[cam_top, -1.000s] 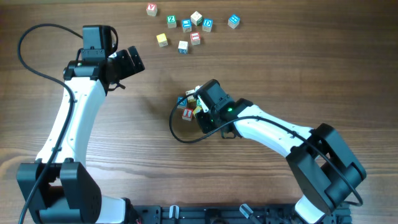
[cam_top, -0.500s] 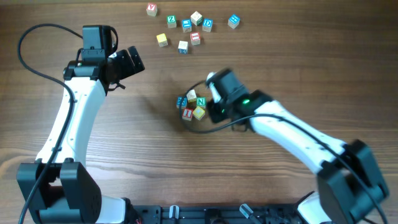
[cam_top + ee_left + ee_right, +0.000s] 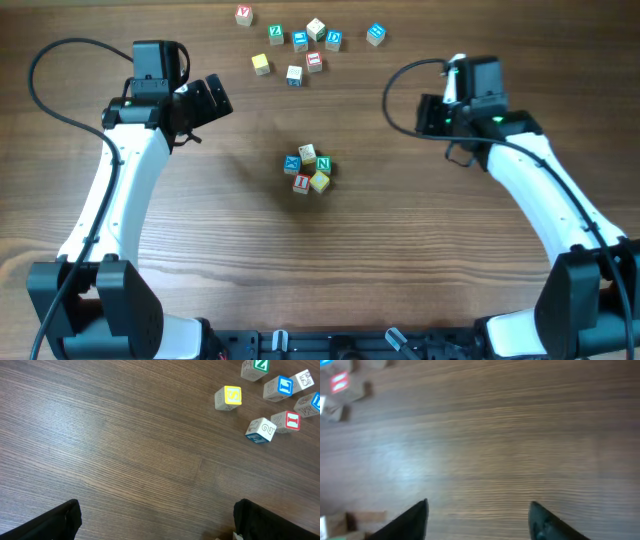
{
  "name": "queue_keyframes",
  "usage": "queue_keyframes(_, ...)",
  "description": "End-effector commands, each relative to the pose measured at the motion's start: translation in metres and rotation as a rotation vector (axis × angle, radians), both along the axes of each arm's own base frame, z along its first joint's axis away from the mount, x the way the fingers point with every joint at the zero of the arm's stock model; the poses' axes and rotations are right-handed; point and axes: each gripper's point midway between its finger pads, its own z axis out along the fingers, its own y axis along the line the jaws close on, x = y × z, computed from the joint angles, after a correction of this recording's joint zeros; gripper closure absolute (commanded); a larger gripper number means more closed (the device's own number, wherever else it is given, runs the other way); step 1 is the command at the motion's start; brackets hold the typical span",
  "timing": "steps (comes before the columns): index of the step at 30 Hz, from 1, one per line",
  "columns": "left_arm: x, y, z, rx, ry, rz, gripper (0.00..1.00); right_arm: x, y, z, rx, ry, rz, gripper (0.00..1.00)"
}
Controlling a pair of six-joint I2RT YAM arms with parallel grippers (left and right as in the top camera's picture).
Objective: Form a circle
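The circle (image 3: 308,170) is a tight ring of five small letter cubes in the middle of the table: blue-faced (image 3: 292,164), cream (image 3: 308,154), green-faced (image 3: 323,164), plain yellow (image 3: 319,181) and red-faced (image 3: 302,183). My right gripper (image 3: 428,113) hovers well to the right of the ring. In its wrist view the right gripper (image 3: 477,520) is open over bare wood, nothing between its fingers. My left gripper (image 3: 213,97) sits up and left of the ring. The left gripper (image 3: 155,525) is wide open and empty.
A loose scatter of similar letter cubes (image 3: 302,42) lies along the far edge. The left wrist view catches part of it, with a yellow cube (image 3: 228,398) nearest. A black cable (image 3: 400,80) loops beside the right arm.
My right gripper has left the ring, pulled far to the right and back, and opened its jaws. The five cubes stay where they were. The left arm has not moved.
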Motion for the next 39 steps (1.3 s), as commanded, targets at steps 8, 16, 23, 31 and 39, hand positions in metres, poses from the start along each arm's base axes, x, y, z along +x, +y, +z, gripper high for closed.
queue_keyframes(8,0.001,0.003,-0.001,0.005,0.000,0.014,0.00,0.006,-0.023,-0.009,0.046,0.025,-0.060,0.05)
queue_keyframes(16,0.001,0.003,-0.001,0.005,0.000,0.014,0.00,0.011,0.015,0.015,0.239,0.112,0.019,0.95)
queue_keyframes(23,0.001,0.003,-0.001,0.005,0.000,0.014,0.00,0.029,0.062,0.112,0.209,0.107,0.154,0.89)
queue_keyframes(31,0.001,0.003,-0.001,0.005,0.000,0.014,0.00,0.023,0.140,0.056,0.095,0.186,0.302,0.56)
queue_keyframes(39,0.001,0.003,-0.001,0.005,0.000,0.014,0.00,0.026,0.199,-0.006,0.012,0.204,0.398,0.33)
